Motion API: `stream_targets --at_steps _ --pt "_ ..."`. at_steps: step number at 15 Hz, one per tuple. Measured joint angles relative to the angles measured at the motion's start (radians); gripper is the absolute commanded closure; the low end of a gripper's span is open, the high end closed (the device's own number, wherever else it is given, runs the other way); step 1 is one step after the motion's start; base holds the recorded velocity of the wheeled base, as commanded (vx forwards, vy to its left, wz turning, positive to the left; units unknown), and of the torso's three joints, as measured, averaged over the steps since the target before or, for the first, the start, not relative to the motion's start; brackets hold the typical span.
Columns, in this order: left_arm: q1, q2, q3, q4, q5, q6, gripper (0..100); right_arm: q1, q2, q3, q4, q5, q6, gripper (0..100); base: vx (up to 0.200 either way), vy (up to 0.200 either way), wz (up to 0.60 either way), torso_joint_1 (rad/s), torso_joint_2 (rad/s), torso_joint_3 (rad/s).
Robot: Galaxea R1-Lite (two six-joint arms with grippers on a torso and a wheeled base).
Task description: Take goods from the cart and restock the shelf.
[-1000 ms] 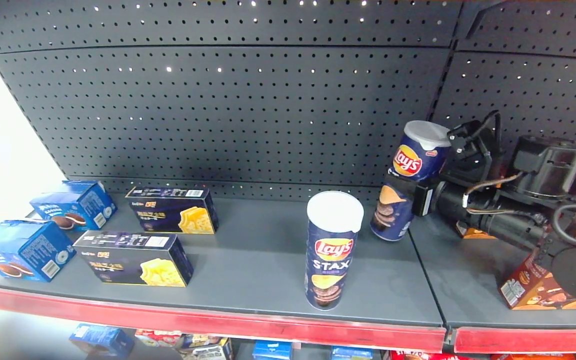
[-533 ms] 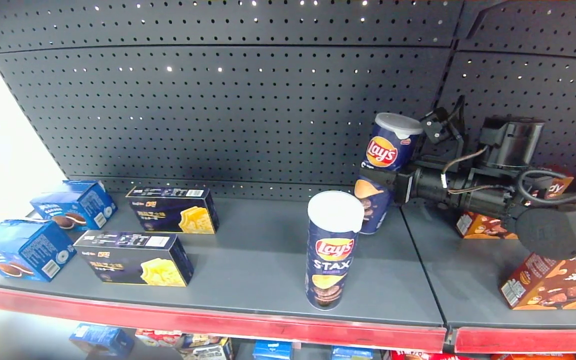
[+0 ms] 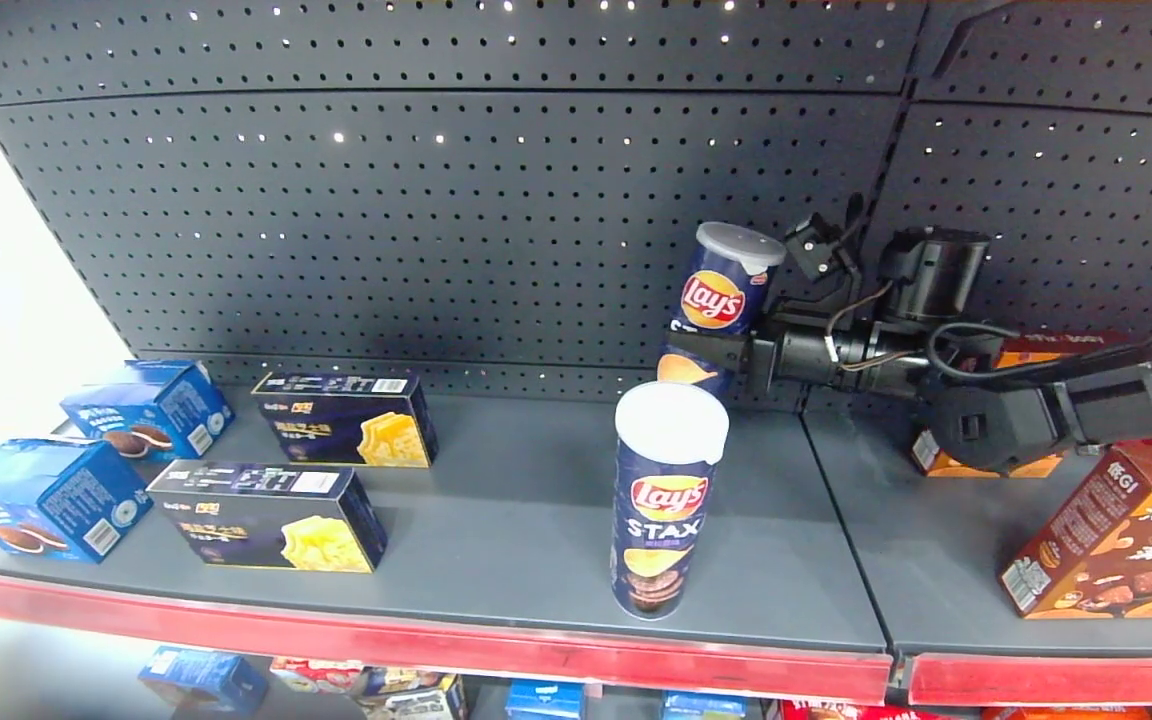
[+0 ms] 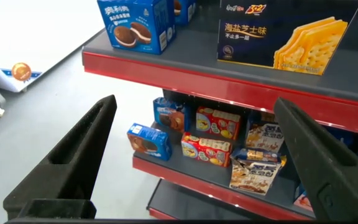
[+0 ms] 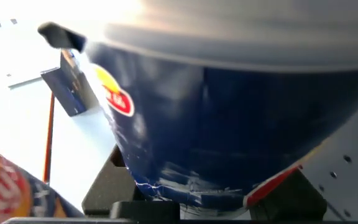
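Head view: held can (image 3: 714,300) part-hidden (front can (image 3: 664,500))

I count two dark-blue cardboard chip tubes with white lids (image 3: 664,500) (image 3: 721,300), two bright-blue cardboard cookie boxes (image 3: 48,497) (image 3: 151,408), two dark navy cardboard cracker boxes printed with yellow crackers (image 3: 271,515) (image 3: 346,420), and two brown-and-orange cardboard snack boxes (image 3: 1106,530) (image 3: 928,452), the farther one partly hidden.

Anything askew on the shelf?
Only the held can in the right gripper: it leans, top toward the right, behind the upright can. Its base is hidden, so unclear if it's set down.
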Motion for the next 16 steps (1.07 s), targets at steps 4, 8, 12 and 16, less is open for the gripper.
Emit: stream_targets --at_steps 4,8,12,16 --pt "0.0 0.0 0.0 0.0 0.0 0.0 0 -0.005 0.08 -0.077 0.0 0.036 -0.017 100 0.0 0.0 0.0 0.0 0.0 0.0" --pt "0.0 0.0 0.0 0.0 0.0 0.0 0 -0.006 0.114 -0.089 0.002 0.025 -0.035 100 0.0 0.0 0.0 0.0 0.0 0.0" --pt "0.0 0.0 0.0 0.0 0.0 0.0 0 -0.021 0.128 -0.089 0.002 0.024 -0.052 100 0.0 0.0 0.0 0.0 0.0 0.0" --pt "0.0 0.0 0.0 0.0 0.0 0.0 0 -0.044 0.139 -0.095 0.002 0.024 -0.07 100 0.0 0.0 0.0 0.0 0.0 0.0"
